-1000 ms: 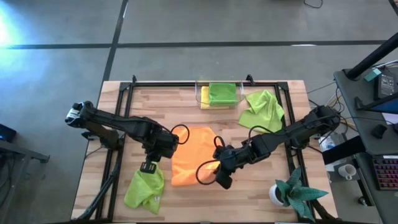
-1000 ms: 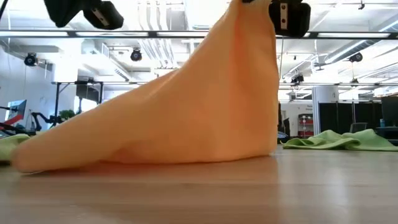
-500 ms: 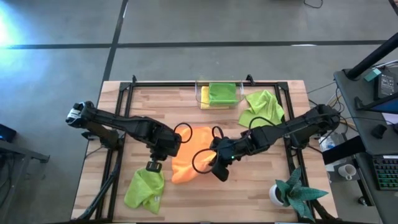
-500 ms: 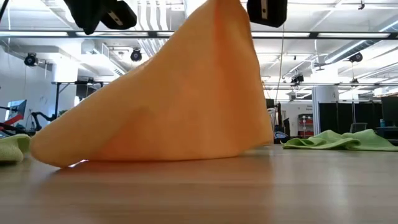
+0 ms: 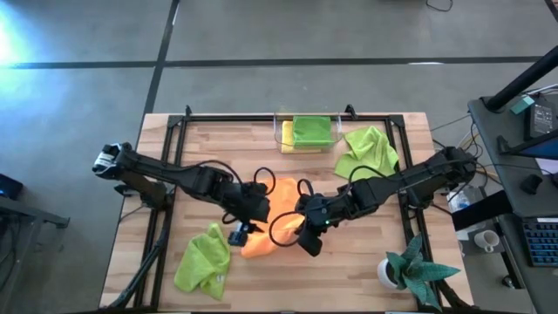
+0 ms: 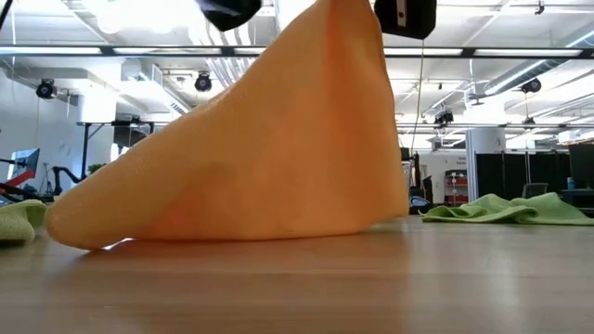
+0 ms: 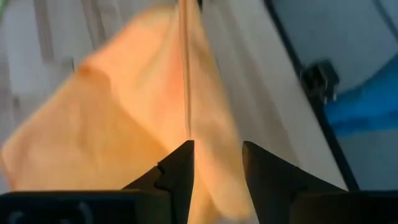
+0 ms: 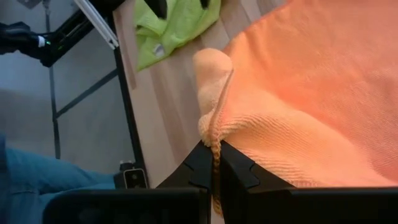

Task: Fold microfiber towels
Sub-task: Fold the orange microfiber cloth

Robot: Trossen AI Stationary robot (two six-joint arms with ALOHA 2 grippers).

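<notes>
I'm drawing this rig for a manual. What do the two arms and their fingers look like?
Both arms are black and jointed, with thin black cables looping loose near the wrists. The left arm has a white part at its base end. The left gripper and the right gripper each end in two dark, flat, angular fingers with stepped inner edges.

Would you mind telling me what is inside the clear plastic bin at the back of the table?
The clear plastic bin holds a folded lime green towel on top, with a yellow edge showing at one side beneath it. How much of that yellow towel lies under the green one is covered.
</notes>
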